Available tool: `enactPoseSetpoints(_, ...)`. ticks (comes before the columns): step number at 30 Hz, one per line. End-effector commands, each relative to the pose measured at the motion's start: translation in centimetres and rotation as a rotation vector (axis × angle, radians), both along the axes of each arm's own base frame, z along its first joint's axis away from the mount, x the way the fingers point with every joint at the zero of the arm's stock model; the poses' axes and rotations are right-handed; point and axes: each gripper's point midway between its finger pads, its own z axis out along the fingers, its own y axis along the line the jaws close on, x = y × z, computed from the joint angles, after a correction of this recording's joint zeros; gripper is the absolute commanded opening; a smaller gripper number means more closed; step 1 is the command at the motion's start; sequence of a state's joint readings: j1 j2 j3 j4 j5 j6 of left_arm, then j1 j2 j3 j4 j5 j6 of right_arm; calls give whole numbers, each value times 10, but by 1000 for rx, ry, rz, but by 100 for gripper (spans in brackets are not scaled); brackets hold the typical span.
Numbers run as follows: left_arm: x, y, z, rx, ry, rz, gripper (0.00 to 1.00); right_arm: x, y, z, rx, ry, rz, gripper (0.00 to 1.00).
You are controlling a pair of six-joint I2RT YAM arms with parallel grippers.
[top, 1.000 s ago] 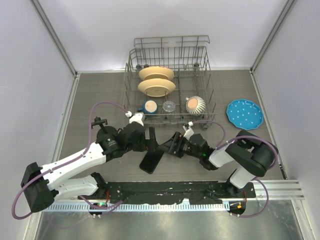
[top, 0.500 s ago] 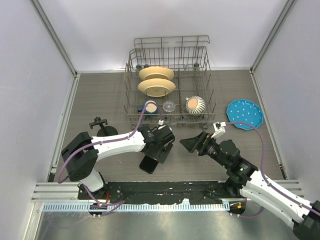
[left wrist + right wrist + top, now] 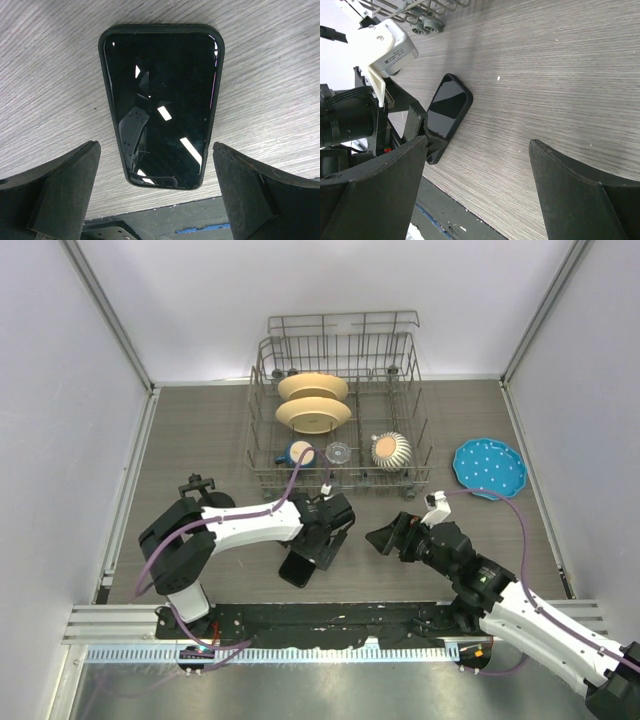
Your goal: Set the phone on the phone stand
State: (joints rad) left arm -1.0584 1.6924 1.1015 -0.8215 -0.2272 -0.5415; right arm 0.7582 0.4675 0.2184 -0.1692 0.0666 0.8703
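Note:
The phone [image 3: 298, 568] lies flat on the wooden table near the front rail, screen up. My left gripper [image 3: 320, 543] hovers just above its far end, open. In the left wrist view the phone [image 3: 162, 100] fills the centre, and the left gripper [image 3: 155, 165] has one finger on either side of its near end without touching it. To the right, my right gripper [image 3: 384, 538] is open and empty. Its wrist view shows the phone [image 3: 449, 105] off to the left of the right gripper [image 3: 477, 150]. Part of the phone stand [image 3: 197, 486] shows behind the left arm.
A wire dish rack [image 3: 340, 340] at the back holds two cream plates, a blue cup and a ribbed bowl. A blue dotted plate [image 3: 488, 467] lies to the right. The black mounting rail [image 3: 330, 618] runs just in front of the phone.
The left gripper has turned and come down to hover over the phone. The right arm has drawn back to the right, away from the phone, and its jaws have widened.

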Motion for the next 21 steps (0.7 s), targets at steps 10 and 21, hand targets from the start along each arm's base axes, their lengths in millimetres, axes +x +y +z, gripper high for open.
enactPoseSetpoints(10,-16,-1,-42,42,109,33,99,5,5,8,10,-13,2,88)
enactPoseSetpoints(21,-34,-2,-67,17,247,6,60,0,13,-12,-33,73,47,87)
